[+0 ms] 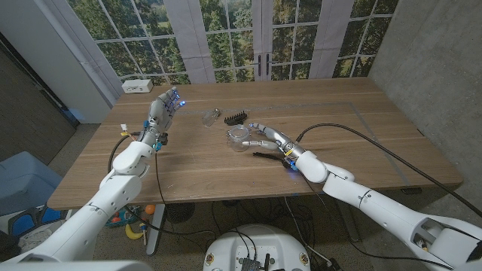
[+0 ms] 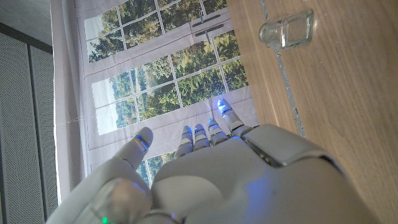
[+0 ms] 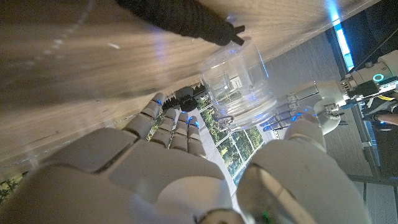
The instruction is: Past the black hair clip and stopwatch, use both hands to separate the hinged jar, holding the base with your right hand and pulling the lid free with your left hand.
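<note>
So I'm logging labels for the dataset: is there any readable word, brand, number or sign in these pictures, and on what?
None can be read.
Jar base: a small pale tag inside the clear glass, too blurred to read.
White box at the table's far corner: no legible marking.

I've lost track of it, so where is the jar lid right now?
In the head view the jar lid is on the jar, at the right hand.
</note>
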You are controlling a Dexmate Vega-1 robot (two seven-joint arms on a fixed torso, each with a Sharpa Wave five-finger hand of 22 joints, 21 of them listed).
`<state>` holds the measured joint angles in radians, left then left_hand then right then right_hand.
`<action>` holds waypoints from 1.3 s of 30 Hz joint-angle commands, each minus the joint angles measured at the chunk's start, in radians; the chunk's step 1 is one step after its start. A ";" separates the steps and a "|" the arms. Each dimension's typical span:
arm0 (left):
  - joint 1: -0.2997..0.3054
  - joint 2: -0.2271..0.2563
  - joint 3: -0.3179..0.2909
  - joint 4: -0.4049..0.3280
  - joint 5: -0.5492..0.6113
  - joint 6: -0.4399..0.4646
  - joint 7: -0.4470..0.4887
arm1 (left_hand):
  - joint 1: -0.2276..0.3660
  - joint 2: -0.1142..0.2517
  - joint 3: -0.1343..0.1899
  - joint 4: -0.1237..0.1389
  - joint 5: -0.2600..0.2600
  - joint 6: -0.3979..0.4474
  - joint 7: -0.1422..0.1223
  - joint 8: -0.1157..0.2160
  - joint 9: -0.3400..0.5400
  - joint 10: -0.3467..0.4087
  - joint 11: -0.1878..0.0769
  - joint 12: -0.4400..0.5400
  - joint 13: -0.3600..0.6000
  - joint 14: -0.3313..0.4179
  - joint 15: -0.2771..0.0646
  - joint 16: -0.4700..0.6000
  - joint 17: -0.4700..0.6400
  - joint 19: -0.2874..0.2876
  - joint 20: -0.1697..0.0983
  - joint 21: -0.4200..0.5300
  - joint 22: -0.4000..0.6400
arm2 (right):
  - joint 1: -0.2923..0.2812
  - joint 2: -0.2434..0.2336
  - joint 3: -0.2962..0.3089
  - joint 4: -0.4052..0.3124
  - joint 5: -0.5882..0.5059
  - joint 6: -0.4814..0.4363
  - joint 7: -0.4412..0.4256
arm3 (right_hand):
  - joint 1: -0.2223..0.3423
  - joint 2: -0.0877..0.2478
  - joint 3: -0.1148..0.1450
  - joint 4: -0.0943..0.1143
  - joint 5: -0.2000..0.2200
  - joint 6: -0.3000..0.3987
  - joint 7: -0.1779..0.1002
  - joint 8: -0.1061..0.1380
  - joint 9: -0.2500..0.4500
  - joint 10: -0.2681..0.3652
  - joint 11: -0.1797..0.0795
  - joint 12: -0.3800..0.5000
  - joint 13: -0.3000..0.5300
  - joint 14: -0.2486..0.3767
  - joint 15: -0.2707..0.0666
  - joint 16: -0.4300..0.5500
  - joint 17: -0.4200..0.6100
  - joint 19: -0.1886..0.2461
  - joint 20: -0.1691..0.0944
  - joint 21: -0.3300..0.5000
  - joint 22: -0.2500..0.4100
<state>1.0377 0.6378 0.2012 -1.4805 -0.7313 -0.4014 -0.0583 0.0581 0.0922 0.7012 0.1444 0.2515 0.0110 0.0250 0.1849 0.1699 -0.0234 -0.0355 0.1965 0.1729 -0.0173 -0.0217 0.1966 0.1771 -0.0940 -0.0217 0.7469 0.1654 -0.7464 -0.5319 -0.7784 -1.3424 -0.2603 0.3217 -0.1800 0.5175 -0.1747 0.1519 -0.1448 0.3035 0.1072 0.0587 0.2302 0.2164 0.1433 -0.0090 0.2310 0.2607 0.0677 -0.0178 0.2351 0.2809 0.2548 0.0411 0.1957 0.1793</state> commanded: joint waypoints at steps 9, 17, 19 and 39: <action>0.024 0.008 -0.008 -0.030 0.000 0.006 0.013 | -0.014 0.063 0.000 0.004 0.008 0.008 0.005 0.000 0.003 0.006 -0.005 0.002 0.003 0.004 -0.002 -0.001 -0.001 0.008 0.002 -0.007 0.001 | 0.053 0.051 -0.040 0.115 -0.030 0.055 -0.024 | 0.037 0.011 -0.016 -0.004 0.012 0.009 -0.005 0.009 0.007 0.007 -0.003 0.007 0.008 0.000 -0.009 0.004 0.005 0.003 -0.011 0.006 0.004; 0.033 0.010 -0.014 -0.037 -0.004 0.009 0.017 | -0.016 0.063 0.000 0.004 0.009 0.009 0.004 0.000 0.003 0.007 -0.006 0.002 0.003 0.007 -0.002 -0.001 -0.001 0.011 0.002 -0.010 0.002 | 0.074 0.078 -0.057 0.160 -0.032 0.069 -0.030 | 0.050 0.009 -0.028 -0.006 0.016 -0.004 0.005 0.004 0.008 -0.001 0.007 0.004 0.011 -0.001 0.005 0.005 0.008 -0.001 -0.012 0.006 0.004; 0.034 0.011 -0.015 -0.037 -0.004 0.007 0.016 | -0.017 0.063 0.000 0.004 0.009 0.009 0.004 0.000 0.003 0.007 -0.005 0.002 0.003 0.007 -0.003 -0.001 -0.001 0.012 0.002 -0.011 0.002 | 0.082 0.084 -0.063 0.174 -0.038 0.073 -0.034 | 0.052 0.013 -0.028 -0.005 0.017 -0.004 0.007 0.005 0.008 -0.001 0.010 0.004 0.011 0.000 0.007 0.006 0.009 -0.001 -0.009 0.007 0.004; 0.044 0.019 -0.025 -0.050 -0.008 0.014 0.018 | -0.021 0.062 0.001 0.003 0.011 0.009 0.004 -0.001 0.003 0.010 -0.007 0.001 0.003 0.011 -0.001 -0.003 -0.002 0.016 0.003 -0.020 0.002 | 0.139 0.149 -0.108 0.312 -0.030 0.142 -0.045 | 0.069 0.026 -0.045 0.001 0.024 -0.006 0.009 0.005 0.010 -0.009 0.006 0.000 0.017 -0.004 0.009 0.012 0.020 -0.015 0.003 0.003 0.004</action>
<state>1.0777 0.6517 0.1813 -1.5237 -0.7371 -0.3923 -0.0407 0.0476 0.0870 0.7012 0.1443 0.2592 0.0109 0.0250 0.1848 0.1699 -0.0198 -0.0393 0.1965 0.1747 -0.0106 -0.0179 0.1965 0.1721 -0.0852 -0.0198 0.7317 0.1653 -0.6376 -0.4164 -0.8608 -1.1013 -0.2903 0.4284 -0.2220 0.5833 -0.1405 0.1140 -0.1412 0.3224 0.1032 0.0625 0.2302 0.2209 0.1356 -0.0016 0.2310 0.2719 0.0662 -0.0086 0.2407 0.2951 0.2388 0.0360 0.2010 0.1791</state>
